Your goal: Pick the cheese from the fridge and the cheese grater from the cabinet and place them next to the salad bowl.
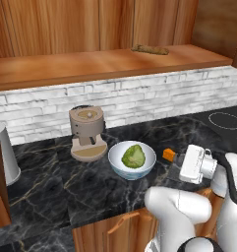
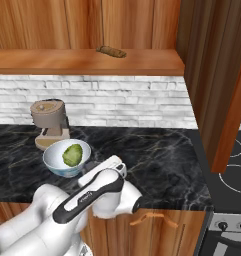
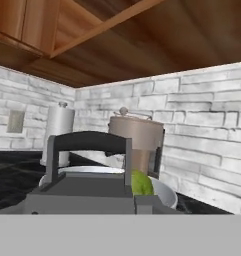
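Looking along the gripper, I see its jaws pinching the cheese grater upright, salad bowl straight ahead just beyond, cheese on the counter out of sight from here.

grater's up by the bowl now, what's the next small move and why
Probably ease down to the counter and open the jaws. The cheese grater seems gripped in the gripper, low and right beside the salad bowl, and the cheese already lies by that bowl.
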